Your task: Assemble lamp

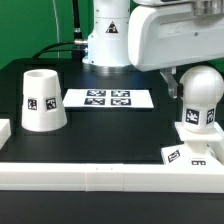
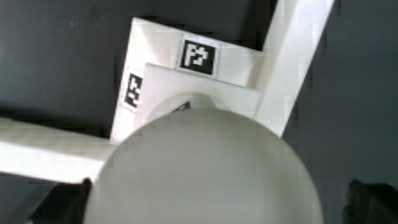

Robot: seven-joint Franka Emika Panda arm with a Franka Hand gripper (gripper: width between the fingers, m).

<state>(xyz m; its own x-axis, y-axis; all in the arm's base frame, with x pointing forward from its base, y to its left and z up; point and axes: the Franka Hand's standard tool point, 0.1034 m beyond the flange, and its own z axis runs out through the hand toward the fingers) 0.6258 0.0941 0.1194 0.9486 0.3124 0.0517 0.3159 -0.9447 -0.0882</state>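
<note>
The round-headed white bulb [image 1: 200,108] stands upright on the flat square base [image 1: 178,153] at the exterior view's right, against the front rail. My gripper [image 1: 196,78] is lowered over the bulb's head, one dark finger [image 1: 172,86] showing beside it. In the wrist view the bulb's head [image 2: 205,160] fills the space between my gripper's [image 2: 210,205] dark fingers [image 2: 57,205], with a small gap on one side; the jaws stand wide and open. The tagged base [image 2: 187,65] lies beneath. The cone shade [image 1: 43,100] stands alone at the exterior view's left.
The marker board [image 1: 105,98] lies flat in the middle at the back. A long white rail [image 1: 100,176] runs along the front edge and shows in the wrist view [image 2: 302,45]. The robot's white pedestal [image 1: 105,40] stands behind.
</note>
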